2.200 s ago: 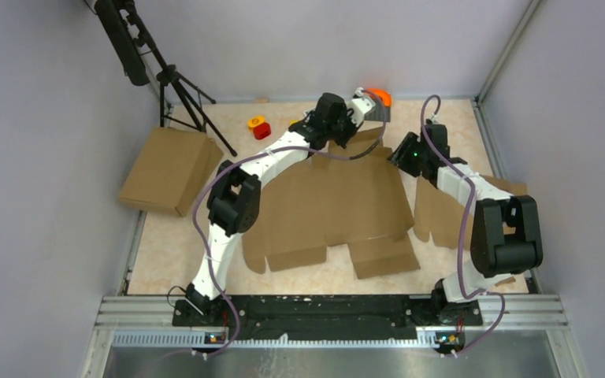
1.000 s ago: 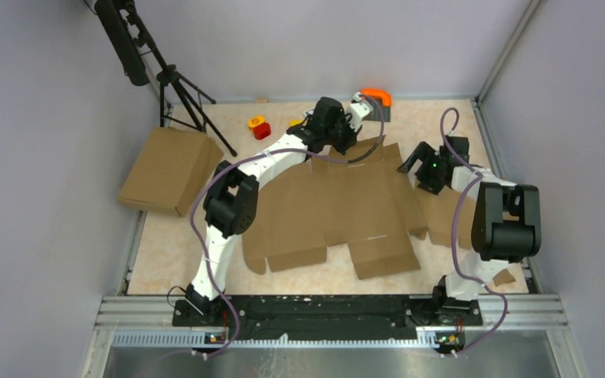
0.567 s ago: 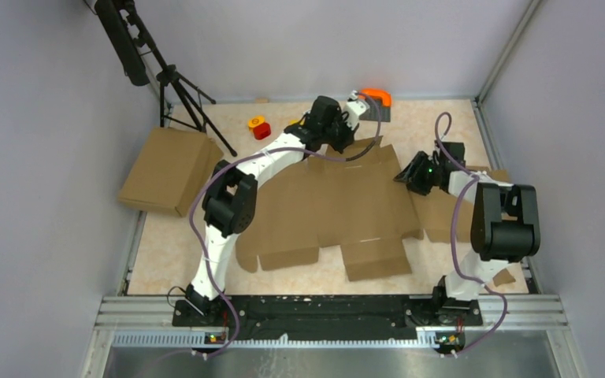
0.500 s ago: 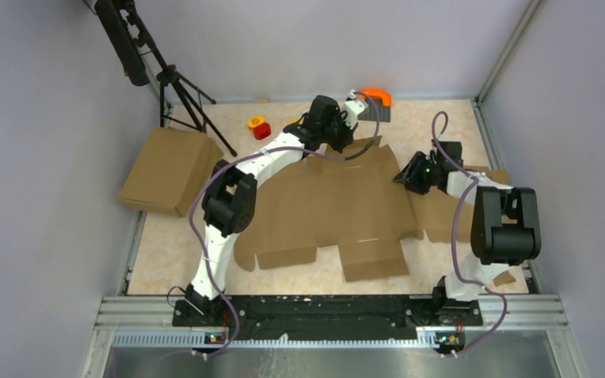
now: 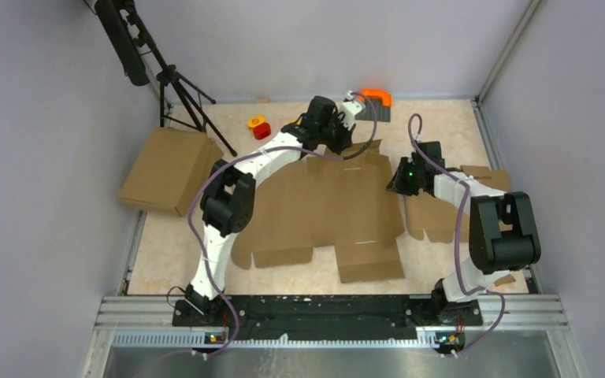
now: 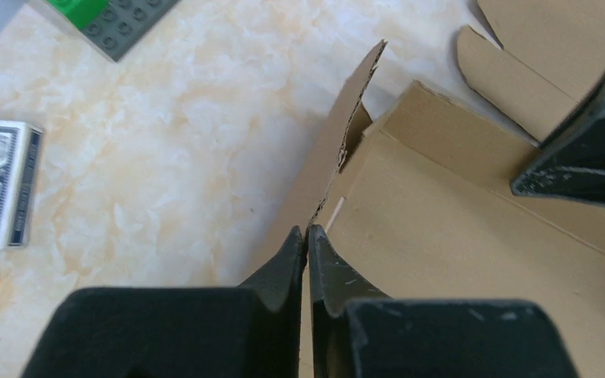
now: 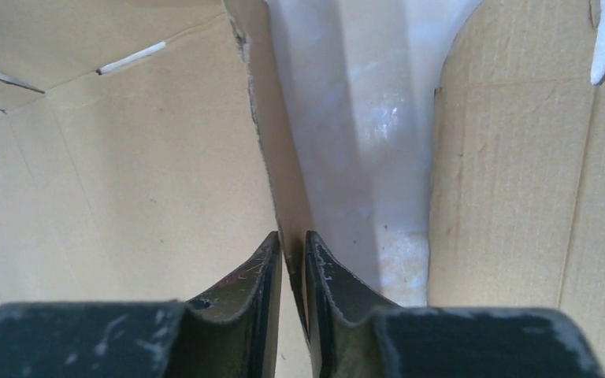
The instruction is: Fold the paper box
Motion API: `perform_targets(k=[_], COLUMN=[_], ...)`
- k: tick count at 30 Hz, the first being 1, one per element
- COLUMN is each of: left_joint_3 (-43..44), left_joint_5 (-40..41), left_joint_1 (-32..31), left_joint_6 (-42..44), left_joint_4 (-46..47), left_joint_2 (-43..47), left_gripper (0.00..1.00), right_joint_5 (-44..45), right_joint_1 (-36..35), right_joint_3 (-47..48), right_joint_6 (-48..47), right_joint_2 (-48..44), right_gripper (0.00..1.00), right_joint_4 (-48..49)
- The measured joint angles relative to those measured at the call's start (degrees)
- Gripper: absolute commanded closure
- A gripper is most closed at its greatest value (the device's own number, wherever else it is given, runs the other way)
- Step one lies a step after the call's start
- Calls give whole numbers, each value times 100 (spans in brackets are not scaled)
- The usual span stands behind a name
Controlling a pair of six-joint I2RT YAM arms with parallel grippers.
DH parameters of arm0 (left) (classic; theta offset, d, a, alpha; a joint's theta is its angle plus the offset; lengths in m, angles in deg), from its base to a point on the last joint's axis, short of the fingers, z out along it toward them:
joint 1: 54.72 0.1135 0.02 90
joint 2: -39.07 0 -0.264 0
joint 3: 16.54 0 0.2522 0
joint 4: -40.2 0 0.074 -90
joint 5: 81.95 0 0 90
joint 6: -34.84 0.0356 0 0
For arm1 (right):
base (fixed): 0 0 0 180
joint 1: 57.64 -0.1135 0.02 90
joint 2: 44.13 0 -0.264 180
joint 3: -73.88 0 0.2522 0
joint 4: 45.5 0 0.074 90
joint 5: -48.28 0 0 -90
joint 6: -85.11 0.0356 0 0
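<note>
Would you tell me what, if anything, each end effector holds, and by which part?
Only the left holds the paper box: the left end effector pinches a raised far-edge flap, the right end effector is still closing around its right edge.

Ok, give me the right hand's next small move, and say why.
Probably close the right hand, then raise it a little, tipping that side panel up and inward. Its fingers are still closing around the right edge of the paper box, the sheet otherwise lies mostly flat, and the left hand pinches the far flap.
</note>
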Motion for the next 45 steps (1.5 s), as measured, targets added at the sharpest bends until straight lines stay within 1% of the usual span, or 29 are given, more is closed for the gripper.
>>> perform_targets(k=[1, 2, 3, 6, 7, 8, 10, 11, 13, 16, 19, 21, 23, 24, 25, 27, 28, 30, 31, 34, 35, 36, 38, 40, 41, 43, 45], left_joint_3=[-61, -144, -245, -439, -496, -557, -660, -680, -680, -433, 160, 389, 417, 417, 417, 422, 448, 638, 835, 1405, 1495, 1493, 1349, 997, 820, 566, 378], left_joint_5=[-68, -146, -243, -494, -560, -616, -741, -817, -962, -1145, -1272, -1322, -1364, -1379, -1386, -1401, -1416, -1458, -1499, -1749, -1875, -1939, -2006, -1976, -1941, -1952, -2076], left_joint_1=[2, 4, 7, 4, 4, 7, 7, 7, 7, 7, 11, 28, 63, 87, 131, 267, 369, 634, 809, 1335, 1547, 1679, 1974, 2118, 2131, 2070, 1987], left_joint_6=[-2, -7, -22, -105, -133, -160, -219, -262, -321, -354, -387, -426, -466, -501, -562, -748, -879, -1169, -1333, -1766, -1961, -2076, -2286, -2363, -2361, -2332, -2347], left_joint_4=[2, -2, -2, 2, 9, 17, 11, 0, -68, -446, -752, -859, -892, -909, -909, -905, -905, -911, -914, -780, -634, -562, -282, -46, -20, 28, 315], left_joint_2=[28, 79, 136, 273, 313, 352, 415, 422, 422, 358, 122, 20, 4, 4, 4, 4, -2, -81, -168, -461, -520, -527, -494, -354, -275, -146, -57], left_gripper=[96, 96, 95, 92, 90, 88, 80, 78, 77, 76, 71, 63, 57, 53, 46, 21, 14, 4, 2, 1, 1, 1, 1, 1, 1, 1, 1], right_joint_5=[55, 133, 212, 483, 577, 638, 763, 822, 920, 1025, 1071, 1078, 1099, 1117, 1134, 1169, 1185, 1185, 1172, 1073, 1051, 1043, 1040, 1029, 1027, 1027, 1027], right_joint_1=[-26, -68, -122, -284, -326, -354, -407, -424, -457, -485, -496, -496, -498, -501, -505, -520, -533, -560, -573, -610, -634, -656, -713, -737, -748, -754, -754], right_joint_3=[2, 4, 11, 24, 24, 22, 22, 22, 13, 9, 9, 11, 20, 24, 24, 24, 24, 20, 9, -72, -114, -153, -225, -284, -291, -291, -343], right_joint_6=[-9, -17, -37, -76, -94, -101, -140, -151, -192, -256, -323, -389, -435, -448, -461, -498, -518, -562, -592, -667, -702, -730, -776, -807, -815, -844, -852], right_joint_2=[0, 0, 0, -15, -39, -63, -125, -162, -258, -433, -505, -505, -503, -503, -503, -503, -503, -503, -503, -535, -564, -599, -693, -802, -868, -977, -1097], right_gripper=[85, 88, 89, 90, 94, 94, 94, 94, 94, 94, 94, 94, 94, 94, 94, 94, 94, 94, 94, 94, 94, 97, 97, 98, 100, 100, 100], right_joint_4=[-22, -52, -87, -125, -144, -162, -216, -236, -234, -223, -210, -229, -249, -254, -258, -260, -254, -214, -168, 46, 96, 142, 210, 317, 345, 452, 621])
